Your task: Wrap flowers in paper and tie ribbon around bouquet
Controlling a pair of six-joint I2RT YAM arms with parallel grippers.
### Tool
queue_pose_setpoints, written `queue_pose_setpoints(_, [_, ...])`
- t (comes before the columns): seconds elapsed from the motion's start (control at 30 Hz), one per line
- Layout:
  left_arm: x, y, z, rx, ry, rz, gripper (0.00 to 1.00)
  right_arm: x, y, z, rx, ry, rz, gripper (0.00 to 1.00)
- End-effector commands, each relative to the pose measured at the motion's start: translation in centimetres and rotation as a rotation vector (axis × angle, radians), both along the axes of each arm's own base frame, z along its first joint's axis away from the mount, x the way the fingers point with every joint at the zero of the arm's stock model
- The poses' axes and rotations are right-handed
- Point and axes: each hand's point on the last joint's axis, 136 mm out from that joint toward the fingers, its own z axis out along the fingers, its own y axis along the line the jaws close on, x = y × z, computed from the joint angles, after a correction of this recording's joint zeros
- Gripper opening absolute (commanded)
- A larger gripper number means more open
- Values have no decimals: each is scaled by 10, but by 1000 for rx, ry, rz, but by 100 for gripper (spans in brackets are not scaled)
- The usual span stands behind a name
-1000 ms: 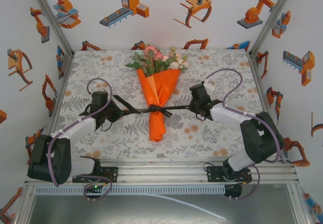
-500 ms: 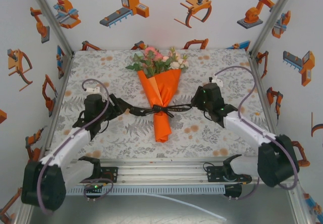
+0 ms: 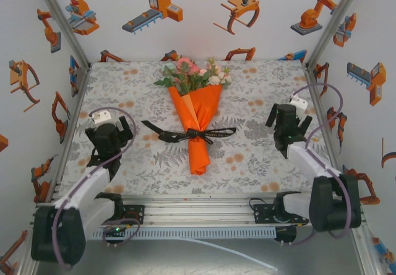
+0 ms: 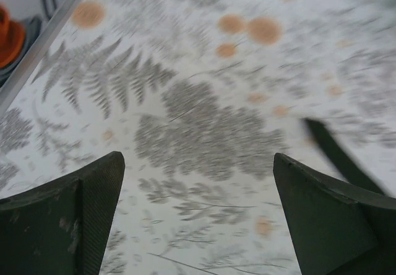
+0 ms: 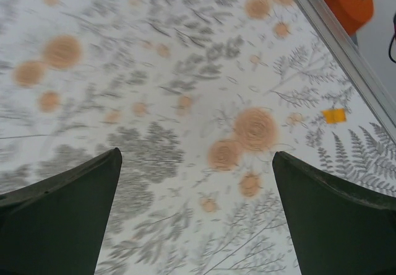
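Arms first: we've got both still moving out at the sides of the bench [image 3: 260, 163], each forearm reaching up from the near edge. The left gripper [image 3: 111, 140] hangs well above the left part of the patterned cloth, nearly level and facing toward the far wall. The right gripper [image 3: 289, 128] does the mirror thing close to the right edge. On both, the fingers are spread wide and pinching nothing. In the left wrist view the fingers [image 4: 86, 219] frame grey fern print, and in the right wrist view it's peach rosettes.

Stuff around them: an aluminium frame rail [image 5: 337, 46] runs along the right edge just past the right gripper. A small orange tag [image 5: 334, 115] sits on the cloth beside it, and the walls carry cartoon robot stickers [image 3: 154, 12]. Just open cloth lies between each gripper and the middle.

The bouquet [image 3: 197, 117] lies mid-bench with the flowers [image 3: 192, 74] toward the far wall and the orange paper [image 3: 199, 108] cone narrowing toward the near edge. The black ribbon [image 3: 204, 133] is knotted around the cone's lower half, its tails trailing left and right on the cloth. The left tail ends near the left fingers but apart from them, and we catch it as a dark blurry strip at the right of the left wrist view. The right tail is well apart from the right fingers.
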Motion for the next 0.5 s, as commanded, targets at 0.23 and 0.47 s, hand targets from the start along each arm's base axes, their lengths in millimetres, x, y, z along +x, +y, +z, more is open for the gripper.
queue_pose_setpoints(0.23, [60,-2,-30,-77,-50,-184,97,40,7,-32,-31,-128,216,99])
queue_pose_setpoints(0.47, [72,-10,-42,-30,-49,-192,97,34,8,-40,-20,-179,239,99])
